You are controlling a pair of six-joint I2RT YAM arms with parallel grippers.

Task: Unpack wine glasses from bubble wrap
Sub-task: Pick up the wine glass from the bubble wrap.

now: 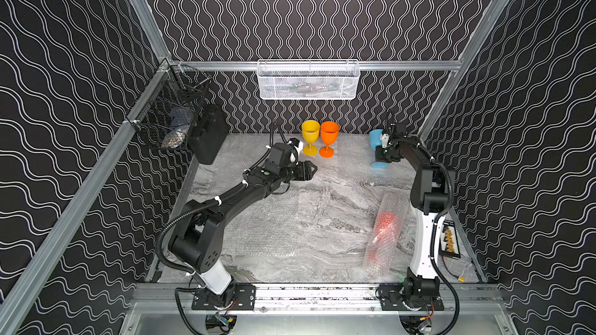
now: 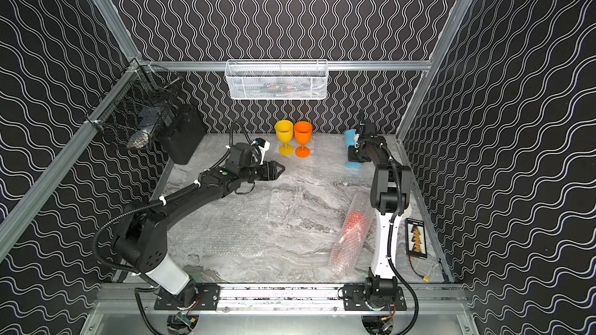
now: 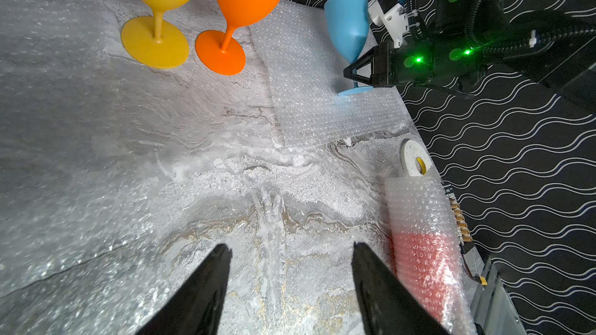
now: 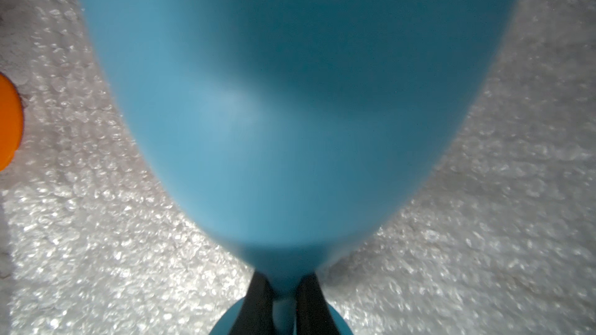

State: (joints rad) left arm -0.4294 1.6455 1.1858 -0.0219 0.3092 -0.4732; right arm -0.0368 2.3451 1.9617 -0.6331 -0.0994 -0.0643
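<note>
Right pincer point(image 4: 283, 285) pinching blue glass point(image 4: 290, 107) stem, well apart from orange glass point(image 1: 329, 133). Left pincer point(image 3: 290, 246) spread. Risk: foot on bumpy wrap point(image 3: 322, 114), release may tip glass. Red glass point(image 1: 385, 220) wrapped, also well apart.

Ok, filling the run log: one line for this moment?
right pincer shut on blue glass stem | left pincer open, empty | red glass wrapped
</note>
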